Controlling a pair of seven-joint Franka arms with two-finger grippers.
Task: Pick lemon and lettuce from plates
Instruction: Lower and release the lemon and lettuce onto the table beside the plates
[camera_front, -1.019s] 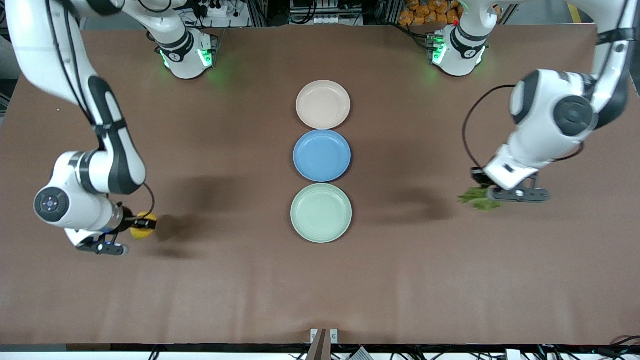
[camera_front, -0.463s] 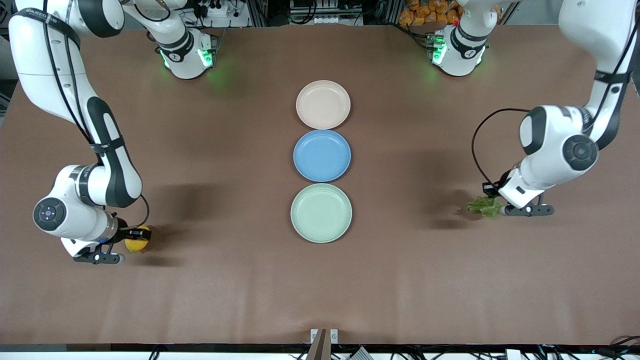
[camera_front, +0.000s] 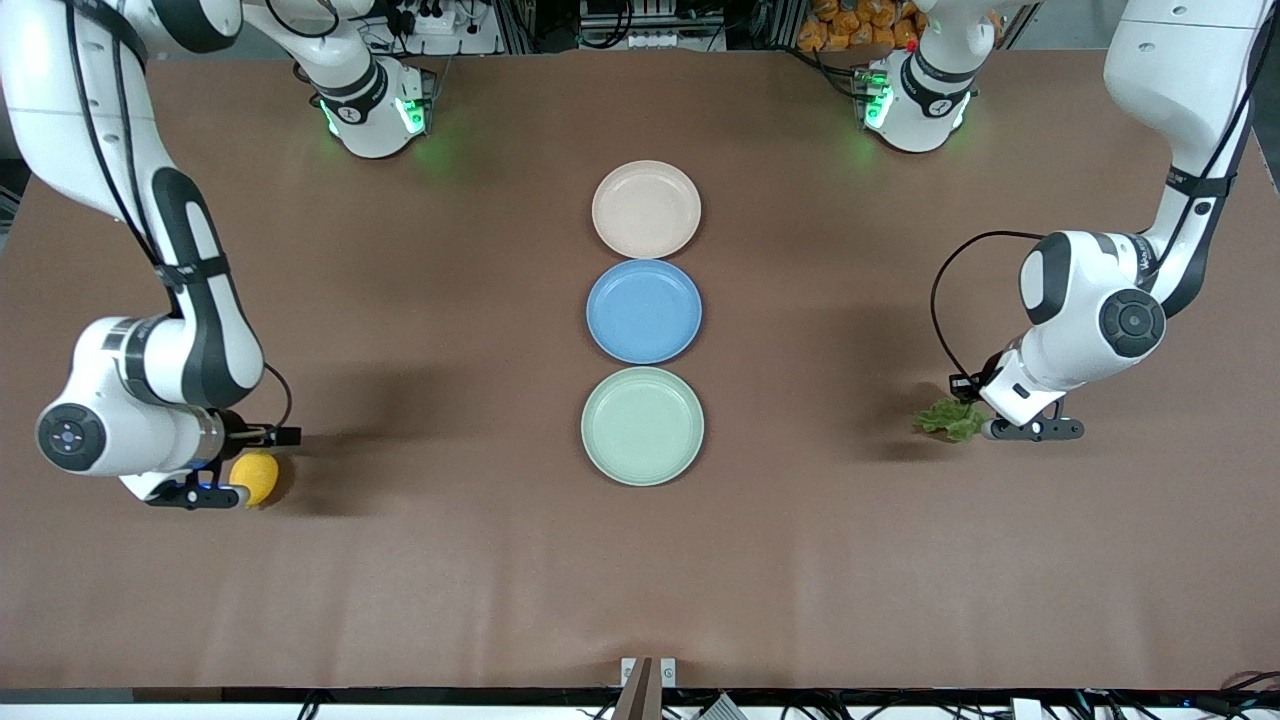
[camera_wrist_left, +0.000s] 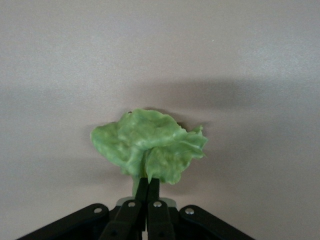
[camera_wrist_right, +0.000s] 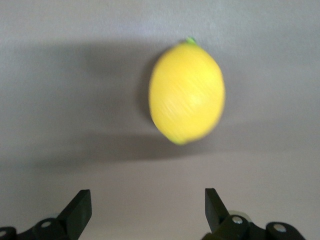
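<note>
Pinching the limp, light lettuce by its stem, the left tool is closed; right tool gapes wide, smooth lemon lying free ahead.

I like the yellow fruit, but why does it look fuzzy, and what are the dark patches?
Right wrist view: the lemon has soft, smeared edges, with a dark shadow band on the table. Front view: both arms cast dark blotches on the table. Left wrist view: the lettuce looks sharper.
</note>
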